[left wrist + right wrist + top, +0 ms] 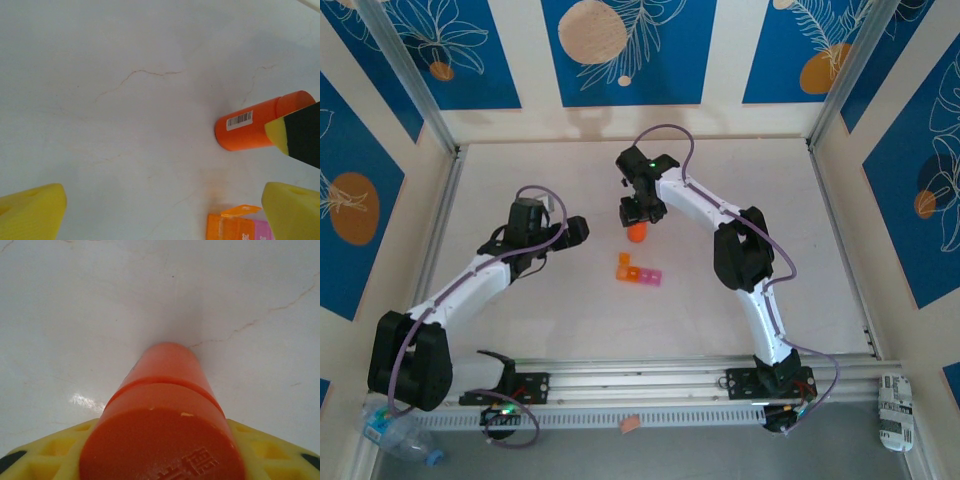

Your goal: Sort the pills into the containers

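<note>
The containers (pixel 638 270) are a small strip with two orange and two pink compartments, lying mid-table. In the left wrist view the containers (pixel 239 227) sit at the bottom edge with the orange lid flipped up. Just behind them stands a taller orange bottle (pixel 637 234), its base on the table, and my right gripper (pixel 642 213) is shut on its cap end. The right wrist view looks down the orange bottle (pixel 167 390) between my right gripper's (pixel 160 462) yellow fingers. My left gripper (pixel 576 232) hovers open to the left of the strip. The bottle (pixel 252 126) shows a barcode label ahead of my left gripper (pixel 162 212).
An aluminium rail (pixel 650 375) runs along the near edge with both arm bases. A clear plastic bottle (pixel 395 435) lies at the bottom left, a white packet (pixel 895 410) at the bottom right, and a small orange piece (pixel 630 425) below the rail. Low walls frame the table.
</note>
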`<action>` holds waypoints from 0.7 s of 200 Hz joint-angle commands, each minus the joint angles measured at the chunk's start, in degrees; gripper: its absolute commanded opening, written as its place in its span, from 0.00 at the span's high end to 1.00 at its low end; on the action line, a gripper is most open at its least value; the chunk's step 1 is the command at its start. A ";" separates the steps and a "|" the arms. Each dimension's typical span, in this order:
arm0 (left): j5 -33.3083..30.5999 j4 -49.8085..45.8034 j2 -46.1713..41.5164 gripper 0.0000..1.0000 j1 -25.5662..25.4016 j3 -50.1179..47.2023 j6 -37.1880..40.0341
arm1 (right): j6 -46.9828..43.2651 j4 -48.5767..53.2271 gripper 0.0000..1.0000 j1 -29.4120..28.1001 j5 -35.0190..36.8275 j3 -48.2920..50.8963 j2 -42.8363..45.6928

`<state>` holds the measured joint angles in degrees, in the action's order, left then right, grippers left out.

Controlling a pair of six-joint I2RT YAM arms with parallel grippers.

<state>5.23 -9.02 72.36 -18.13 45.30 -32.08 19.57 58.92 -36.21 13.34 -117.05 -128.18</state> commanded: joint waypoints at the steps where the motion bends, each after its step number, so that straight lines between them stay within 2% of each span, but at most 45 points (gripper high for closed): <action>1: 2.35 -1.62 -0.93 0.00 0.64 2.18 1.07 | -0.33 0.17 0.60 -0.09 -2.39 -1.42 -1.57; 17: 2.78 -1.88 -0.60 0.00 0.64 2.51 0.08 | -0.50 -0.33 0.65 -0.03 -2.90 -1.42 -1.44; 53: 3.78 -0.23 0.61 0.00 0.64 1.99 -2.78 | -0.46 -1.15 0.67 0.60 -3.66 -1.52 -0.47; 101: 5.39 6.03 1.02 0.00 0.64 -2.05 -2.40 | -1.37 -1.16 0.68 1.65 -4.87 -0.78 2.21; 140: 9.18 10.91 2.21 0.00 0.34 -3.64 -0.20 | -1.95 -2.04 0.68 3.94 -7.71 1.97 6.25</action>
<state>11.16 -2.90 73.84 -18.11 42.65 -33.95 18.74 57.49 -33.91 9.37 -116.53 -127.63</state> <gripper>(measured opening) 0.998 0.516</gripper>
